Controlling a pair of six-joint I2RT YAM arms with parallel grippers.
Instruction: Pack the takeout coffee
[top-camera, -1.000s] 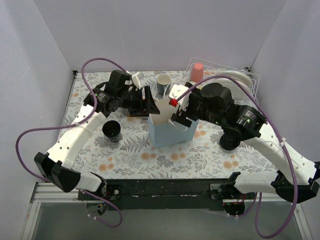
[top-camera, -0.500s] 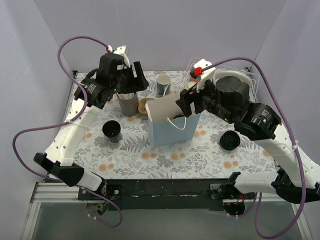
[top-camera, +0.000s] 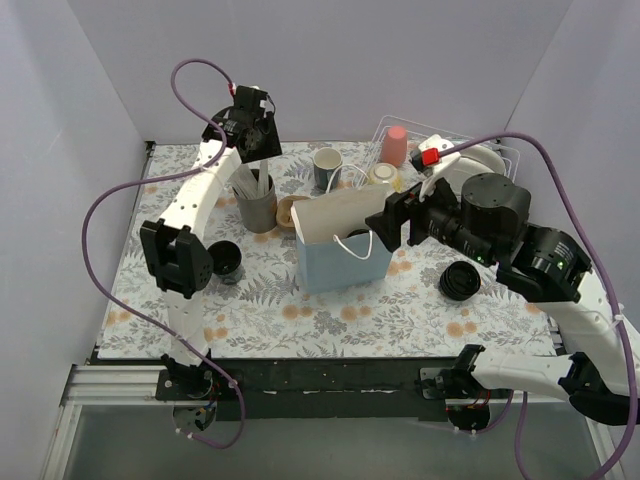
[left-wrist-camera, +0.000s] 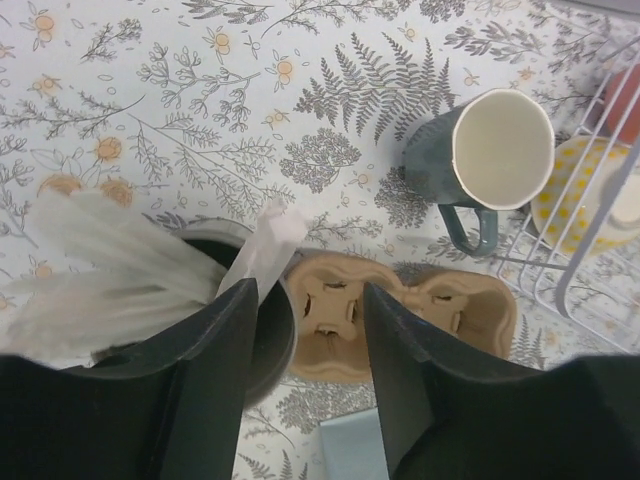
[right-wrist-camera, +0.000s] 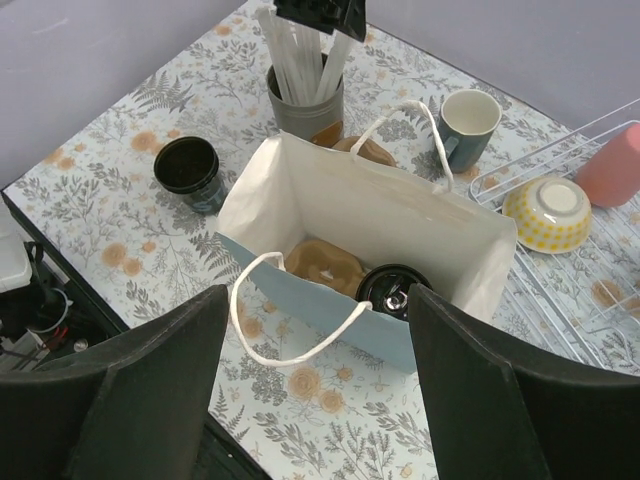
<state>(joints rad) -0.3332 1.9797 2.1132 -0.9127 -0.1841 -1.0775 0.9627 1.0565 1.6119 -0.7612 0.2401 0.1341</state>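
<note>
A light-blue paper bag (top-camera: 335, 262) stands open mid-table. Inside it (right-wrist-camera: 372, 222) a black lidded takeout coffee (right-wrist-camera: 392, 290) sits beside a brown cardboard carrier (right-wrist-camera: 320, 262). A second black cup (top-camera: 225, 260), open-topped, stands left of the bag (right-wrist-camera: 188, 168). A third black cup (top-camera: 460, 282) is on the table to the bag's right. My left gripper (left-wrist-camera: 310, 340) is open and empty, over the grey straw cup (top-camera: 255, 205), far left (top-camera: 255, 150). My right gripper (right-wrist-camera: 315, 380) is wide open and empty, above and near-right of the bag (top-camera: 383, 228).
Another cardboard carrier (left-wrist-camera: 400, 315) lies between the straw cup (left-wrist-camera: 215, 300) and a grey-green mug (left-wrist-camera: 480, 160). A white wire rack (top-camera: 480, 160) at the back right holds a pink cup (top-camera: 395, 145) and a yellow bowl (right-wrist-camera: 545, 210). White walls close the sides.
Both grippers have left the bag's mouth. The left arm dipped and swung back to the far left over the straws; the right gripper drew back to the right.
</note>
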